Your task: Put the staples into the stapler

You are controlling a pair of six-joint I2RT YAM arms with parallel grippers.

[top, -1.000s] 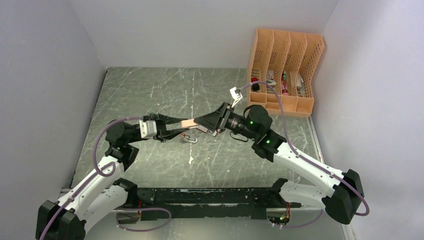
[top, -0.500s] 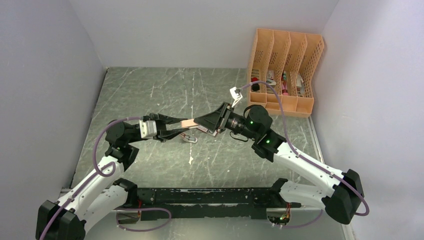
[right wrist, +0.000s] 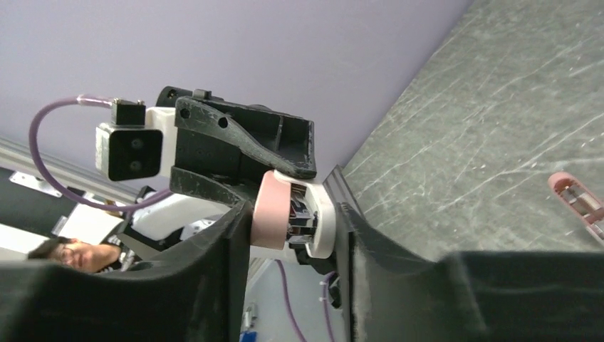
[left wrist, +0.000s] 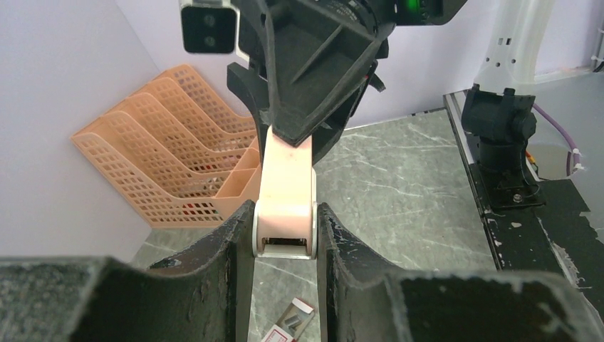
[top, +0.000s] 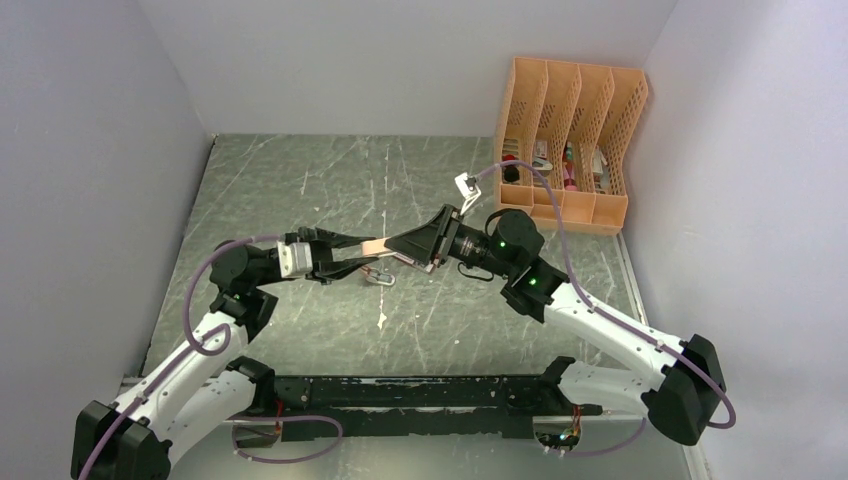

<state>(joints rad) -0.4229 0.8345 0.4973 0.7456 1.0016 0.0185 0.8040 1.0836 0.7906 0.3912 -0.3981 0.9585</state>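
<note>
**Two Arms Meet at One Pink Stapler**

The big grey table (top: 300,180) fills the middle of the top view. It has white scratches all over it. An orange rack (top: 560,100) stands on it in the upper right, against the back wall. Small things sit low in its slots, too small to tell.

The left arm (top: 190,360) comes up from the lower left of the top view. The right arm (top: 610,335) comes up from the lower right. They reach toward each other and meet near the middle of the frame.

The left gripper (left wrist: 285,231) is squeezed tight on the stapler (top: 376,246). In the left wrist view its two black fingers (left wrist: 228,249) press on both sides of the stapler's white end, low in the middle of the frame. The stapler is pink and is up off the table.

The right gripper (right wrist: 292,214) is at the other end of the stapler. In the right wrist view its fingers (right wrist: 214,285) sit on both sides of that end, very close. I cannot tell if they squeeze it or not.

The staples box (top: 378,278) lies on the table just below the stapler in the top view. It is apart from both grippers. In the left wrist view it peeks out at the bottom edge, between the left fingers. It is red and white with a grey part inside.
</note>
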